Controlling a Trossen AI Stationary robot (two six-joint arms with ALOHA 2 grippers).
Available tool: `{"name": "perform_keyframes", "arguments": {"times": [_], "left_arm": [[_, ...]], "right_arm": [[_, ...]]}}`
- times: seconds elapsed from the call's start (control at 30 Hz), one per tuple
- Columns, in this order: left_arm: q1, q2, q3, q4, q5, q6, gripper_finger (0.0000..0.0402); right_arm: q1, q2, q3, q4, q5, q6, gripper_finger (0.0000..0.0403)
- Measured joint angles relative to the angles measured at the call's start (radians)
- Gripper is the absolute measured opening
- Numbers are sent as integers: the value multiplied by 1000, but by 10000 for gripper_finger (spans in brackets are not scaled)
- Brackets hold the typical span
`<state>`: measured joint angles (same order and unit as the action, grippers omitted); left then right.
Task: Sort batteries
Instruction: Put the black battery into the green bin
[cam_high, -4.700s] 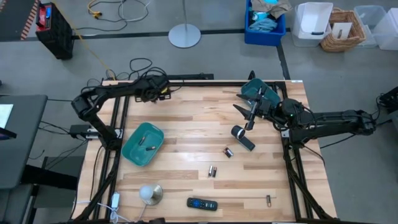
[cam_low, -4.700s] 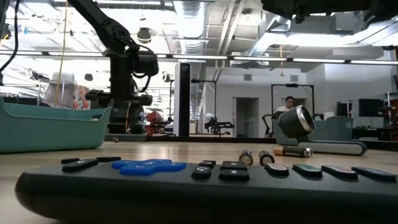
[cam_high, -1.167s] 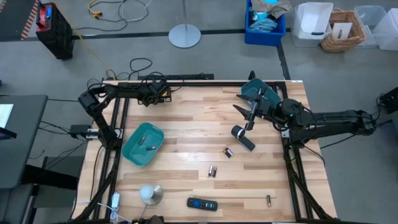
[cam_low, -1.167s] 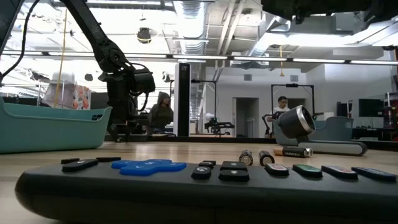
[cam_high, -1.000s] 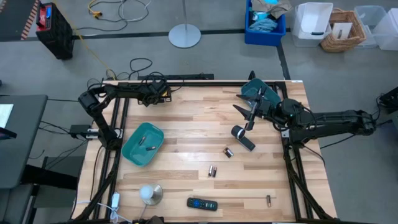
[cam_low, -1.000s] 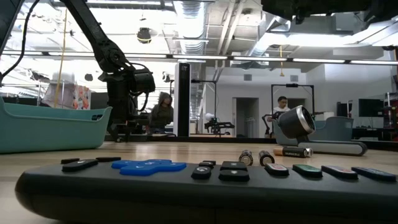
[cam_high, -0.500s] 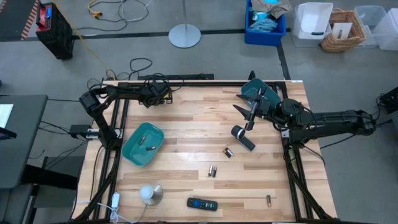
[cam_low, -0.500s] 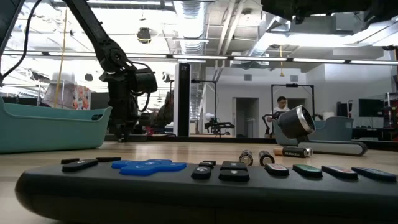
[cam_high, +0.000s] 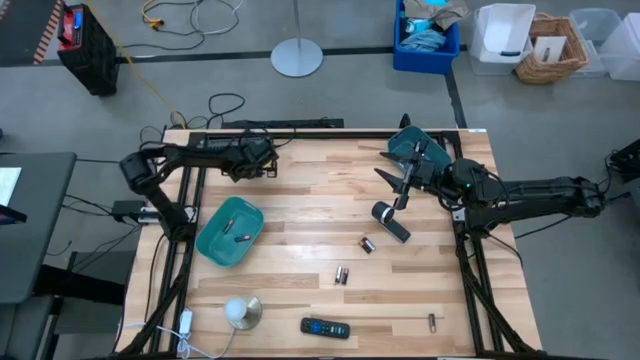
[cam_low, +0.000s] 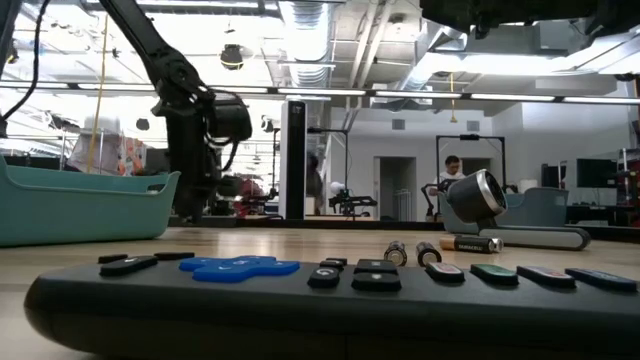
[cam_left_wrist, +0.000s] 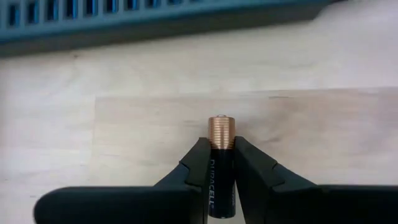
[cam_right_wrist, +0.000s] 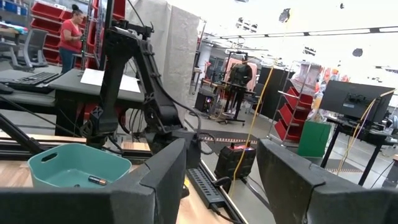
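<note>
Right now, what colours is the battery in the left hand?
Black body with a copper top; clearest in the left wrist view.

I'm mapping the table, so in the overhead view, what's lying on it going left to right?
Teal bin → white dome object → remote control → battery pair → single battery → black cylinder → lone battery.

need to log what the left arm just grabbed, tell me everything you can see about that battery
The battery is a small cylinder, black body with a copper-coloured top and a metal end cap; white Duracell lettering runs along the black part. It is clamped between the left gripper's two dark fingers, copper end sticking out past the fingertips. Pale wooden table lies behind it; whether it touches the wood cannot be told. A multi-port hub lies beyond.
</note>
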<state>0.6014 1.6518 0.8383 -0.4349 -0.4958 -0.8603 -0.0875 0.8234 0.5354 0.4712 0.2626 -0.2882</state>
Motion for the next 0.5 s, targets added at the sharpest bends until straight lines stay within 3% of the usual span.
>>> {"name": "perform_keyframes", "arguments": {"times": [0.3, 0.5], "left_arm": [[-88, -168, 3, -21, -84, 19, 44], [-237, -352, 5, -103, -117, 57, 44]], "right_arm": [[0, 0, 0, -2, 0, 0, 214], [-11, 0, 0, -27, 0, -5, 214]]}}
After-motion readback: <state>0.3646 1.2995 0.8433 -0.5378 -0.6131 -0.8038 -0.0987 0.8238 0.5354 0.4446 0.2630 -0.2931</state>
